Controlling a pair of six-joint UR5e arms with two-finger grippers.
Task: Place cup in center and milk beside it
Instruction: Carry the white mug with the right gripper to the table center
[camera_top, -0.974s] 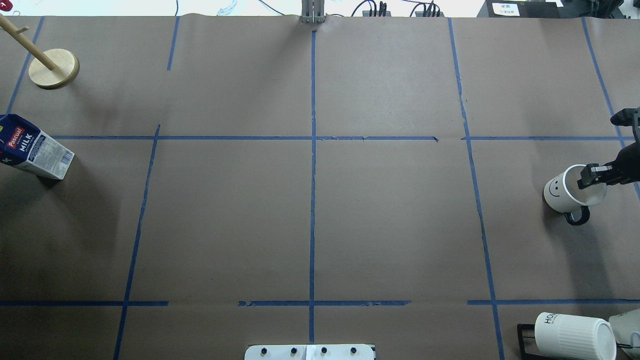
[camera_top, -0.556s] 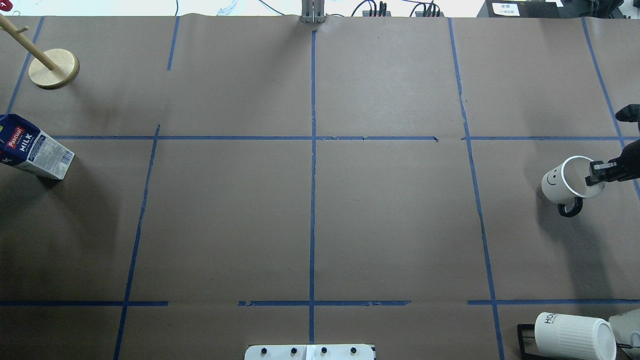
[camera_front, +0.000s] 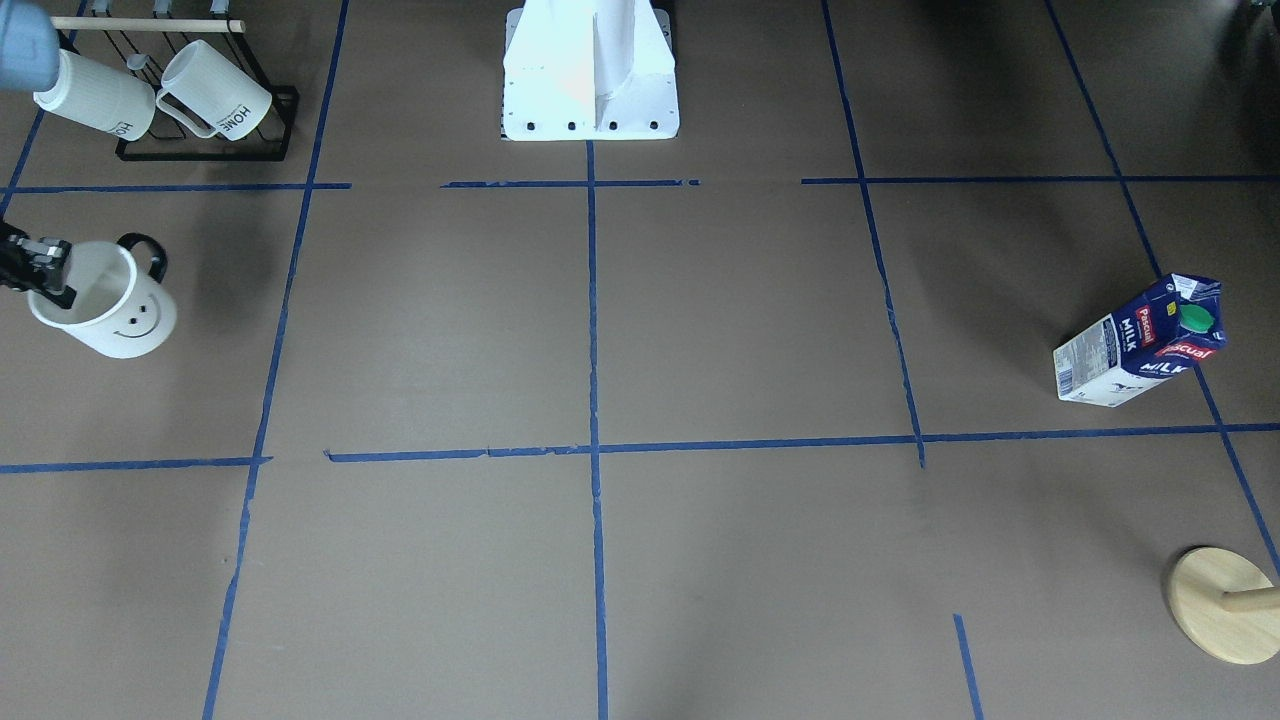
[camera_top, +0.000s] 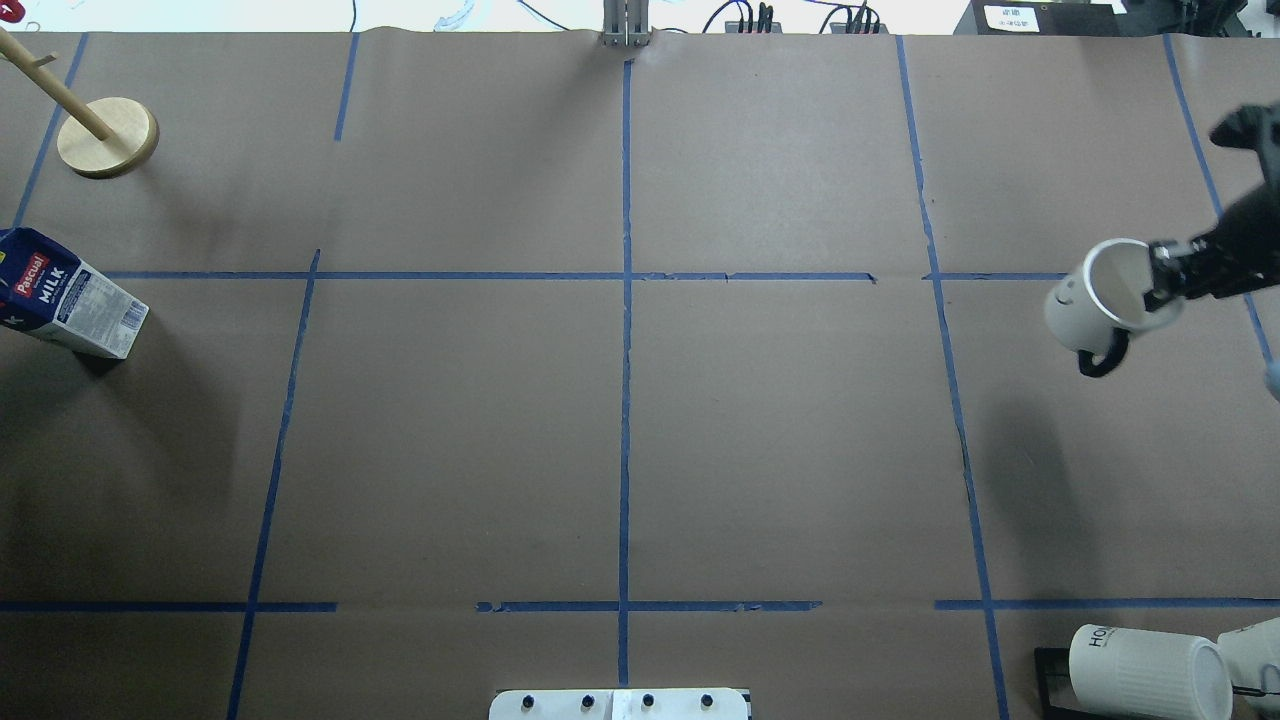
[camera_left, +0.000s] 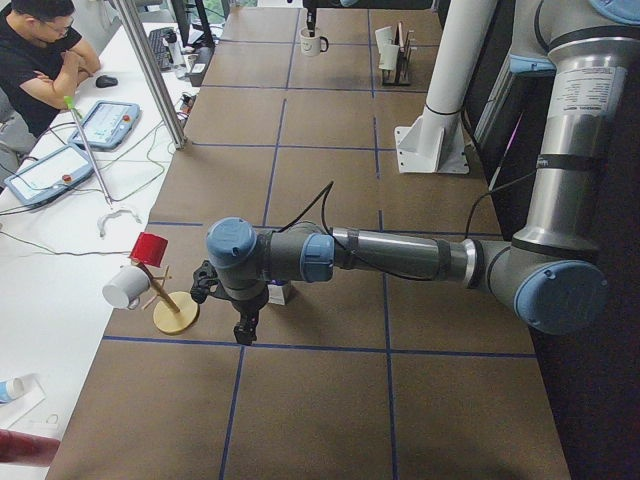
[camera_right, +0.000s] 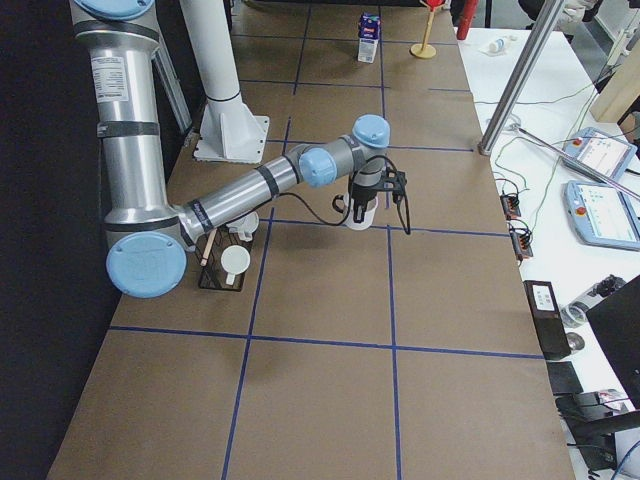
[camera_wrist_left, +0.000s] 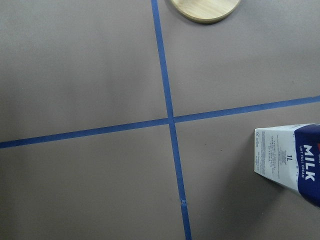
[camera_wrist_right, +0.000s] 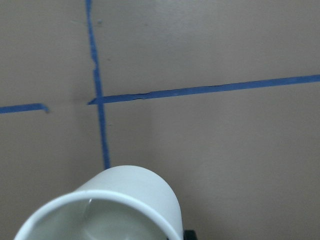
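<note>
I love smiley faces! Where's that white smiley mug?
The black-handled white smiley mug is far right in the overhead view, rim in the right gripper.

My right arm (camera_right: 250, 190) reaches out low across the table with the wrist turned down. My right gripper (camera_top: 1160, 282) pinches the rim of the cup (camera_top: 1085, 300), one finger inside and one outside. My left arm (camera_left: 390, 255) stretches out nearly level, and my left gripper (camera_left: 245, 326) points straight down. I cannot tell how its jaws stand.

Far right of center (camera_top: 625, 440): cup (camera_top: 1085, 300). Far left: milk (camera_top: 75, 300), wooden stand (camera_top: 107, 137) beyond it.
</note>
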